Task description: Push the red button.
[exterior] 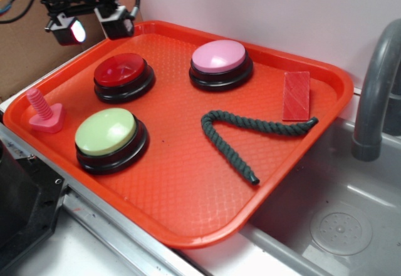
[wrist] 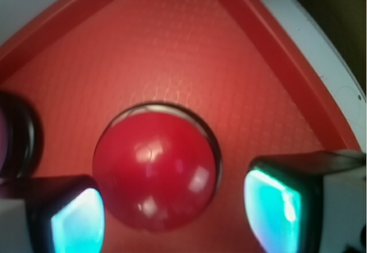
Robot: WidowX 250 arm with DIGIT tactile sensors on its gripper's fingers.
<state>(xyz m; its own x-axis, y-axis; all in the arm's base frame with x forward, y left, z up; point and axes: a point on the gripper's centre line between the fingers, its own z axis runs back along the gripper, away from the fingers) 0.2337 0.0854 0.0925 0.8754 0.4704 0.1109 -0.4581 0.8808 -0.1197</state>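
Note:
The red button (exterior: 123, 71) has a glossy red dome on a black base and sits at the back left of the orange tray (exterior: 188, 194). My gripper (exterior: 94, 27) hangs in the air above and behind it, over the tray's back left corner, open and empty. In the wrist view the red button (wrist: 155, 175) lies below, between the two fingertips (wrist: 77, 221), and the gripper (wrist: 175, 215) holds nothing.
A pink-domed button (exterior: 219, 60) stands at the back middle and a light green one (exterior: 106, 135) at the front left. A pink screw-shaped toy (exterior: 44, 112), a dark rope (exterior: 241, 139) and a red block (exterior: 296, 96) also lie on the tray. A sink with a grey faucet (exterior: 374, 94) is to the right.

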